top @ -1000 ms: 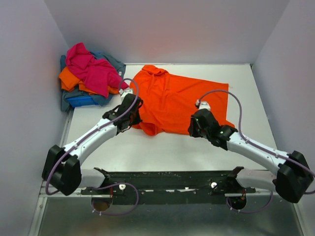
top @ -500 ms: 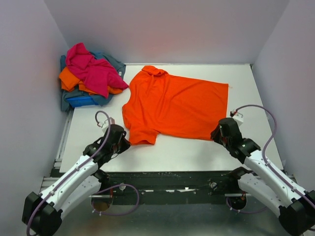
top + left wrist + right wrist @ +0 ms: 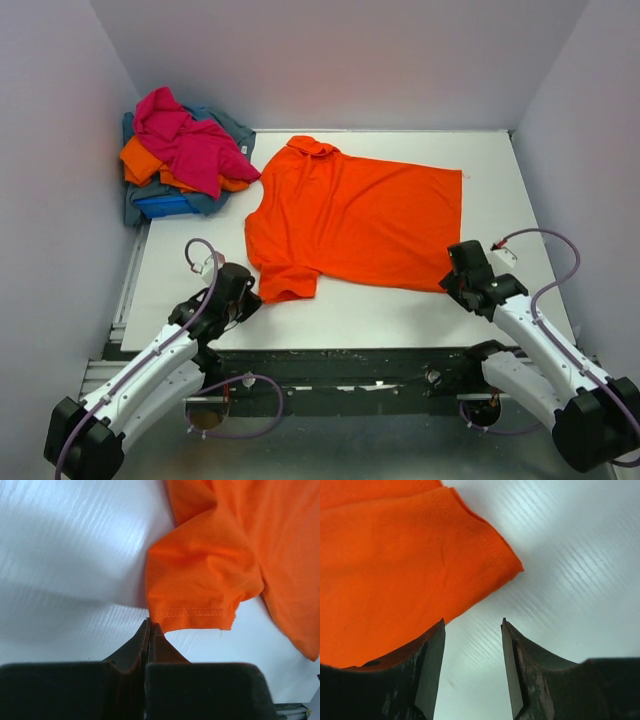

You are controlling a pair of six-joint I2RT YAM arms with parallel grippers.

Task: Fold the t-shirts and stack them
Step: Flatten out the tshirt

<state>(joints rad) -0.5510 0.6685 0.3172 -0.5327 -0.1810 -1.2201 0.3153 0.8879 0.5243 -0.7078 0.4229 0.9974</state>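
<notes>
Left gripper is pressed together on the corner of the orange t-shirt's sleeve; right gripper (image 3: pixel 472 623) stands apart.

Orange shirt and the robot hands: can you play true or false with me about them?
1. The orange shirt lies spread out on the table. True.
2. The right gripper is shut. False: its fingers stand apart, right by the shirt's corner.
3. A pink shirt tops the pile in the far left corner. True.
4. The left gripper is wide open. False: its fingers are pressed together.
</notes>
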